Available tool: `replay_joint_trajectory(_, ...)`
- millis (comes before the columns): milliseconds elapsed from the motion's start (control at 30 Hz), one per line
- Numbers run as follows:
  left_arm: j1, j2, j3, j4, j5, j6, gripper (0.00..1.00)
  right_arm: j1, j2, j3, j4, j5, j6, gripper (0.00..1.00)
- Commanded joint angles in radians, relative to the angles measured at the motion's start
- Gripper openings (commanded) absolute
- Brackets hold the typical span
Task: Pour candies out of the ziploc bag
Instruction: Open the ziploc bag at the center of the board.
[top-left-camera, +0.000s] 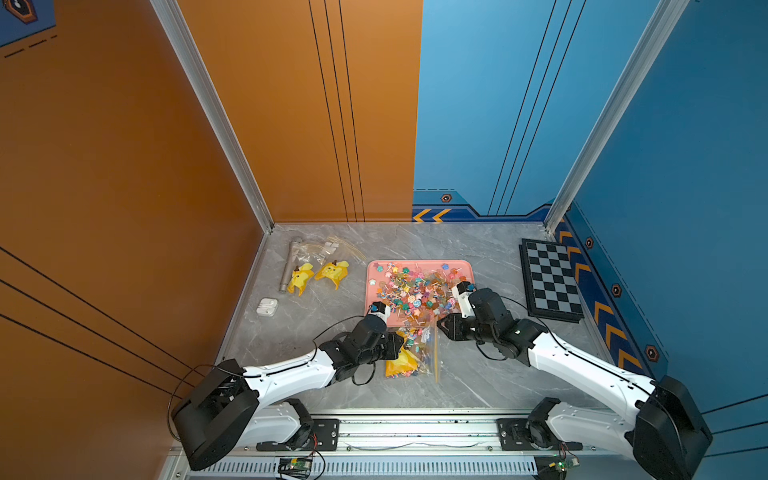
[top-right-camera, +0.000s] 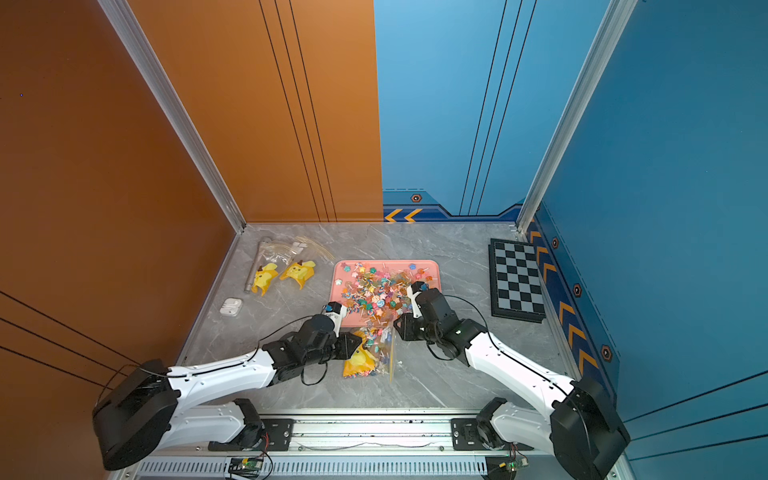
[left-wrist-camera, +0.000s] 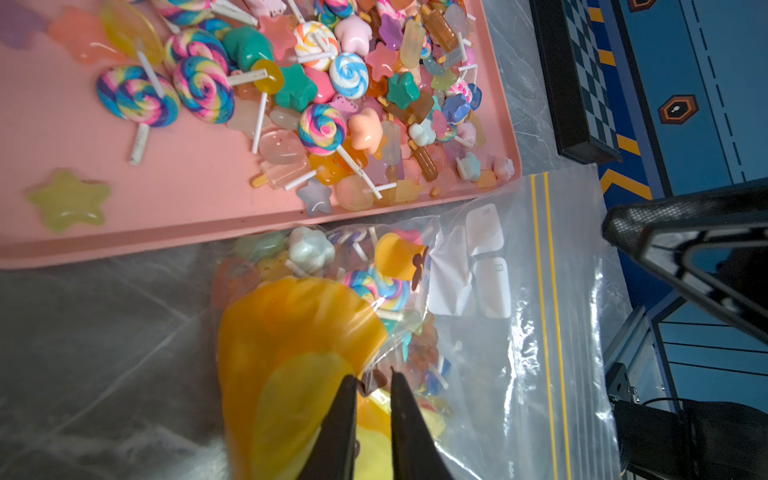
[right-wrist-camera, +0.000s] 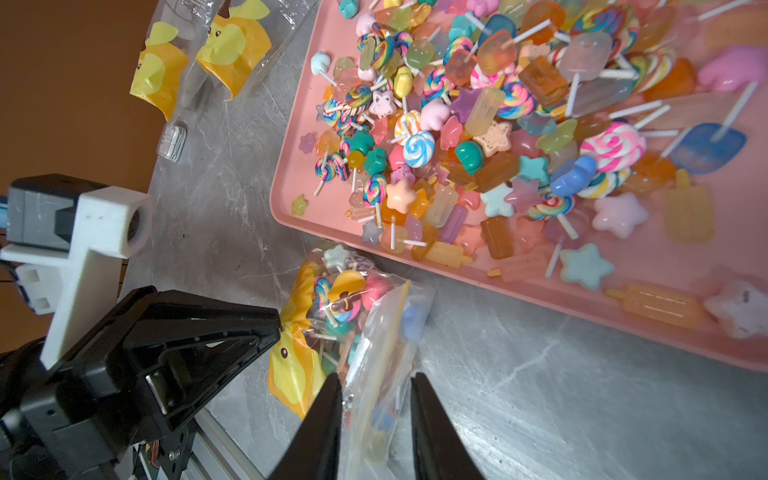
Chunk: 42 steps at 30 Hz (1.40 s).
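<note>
The clear ziploc bag (top-left-camera: 415, 353) (top-right-camera: 374, 353) with a yellow print lies just in front of the pink tray (top-left-camera: 374, 270) (top-right-camera: 338, 270), held by my left gripper only. Many candies (top-left-camera: 415, 291) (left-wrist-camera: 332, 83) (right-wrist-camera: 498, 124) are heaped in the tray; a clump is still inside the bag (left-wrist-camera: 374, 286) (right-wrist-camera: 336, 299). My left gripper (top-left-camera: 401, 338) (left-wrist-camera: 374, 376) is shut on a fold of the bag at its yellow corner. My right gripper (top-left-camera: 439, 324) (right-wrist-camera: 376, 378) is still open around the bag's other side, near the yellow zip band (left-wrist-camera: 548, 291).
A chessboard (top-left-camera: 550, 280) lies at the right wall. At the back left are two more yellow-printed bags (top-left-camera: 318, 274), a silver cylinder (top-left-camera: 289, 266) and a white earbud case (top-left-camera: 267, 307). Walls close in the left, back and right sides.
</note>
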Motion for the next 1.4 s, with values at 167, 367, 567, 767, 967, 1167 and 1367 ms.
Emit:
replay_joint_trajectory(167, 0.010, -0.032, -0.023, 0.000, -0.022, 0.012, 0.18, 0.012, 0.047, 0.018, -0.026, 0.023, 0.007, 0.30)
replay_joint_trajectory(367, 0.013, -0.043, -0.033, -0.001, -0.024, 0.011, 0.18, 0.015, 0.059, 0.016, -0.020, 0.026, 0.008, 0.30)
replay_joint_trajectory(567, 0.014, -0.057, -0.042, 0.000, -0.026, 0.009, 0.18, 0.017, 0.073, 0.008, -0.026, 0.035, 0.011, 0.30)
replay_joint_trajectory(767, 0.017, -0.065, -0.045, -0.002, -0.029, 0.009, 0.19, 0.026, 0.073, 0.002, -0.031, 0.027, 0.014, 0.30)
replay_joint_trajectory(967, 0.014, -0.065, -0.029, -0.003, -0.022, 0.012, 0.19, 0.066, 0.085, 0.004, -0.027, 0.012, 0.012, 0.30)
replay_joint_trajectory(1167, 0.006, -0.075, -0.005, -0.002, -0.023, 0.016, 0.19, 0.076, 0.087, -0.005, -0.027, -0.012, 0.020, 0.28)
replay_joint_trajectory(1367, 0.003, -0.081, 0.010, -0.003, -0.025, 0.018, 0.19, 0.082, 0.077, -0.023, -0.025, -0.034, 0.026, 0.27)
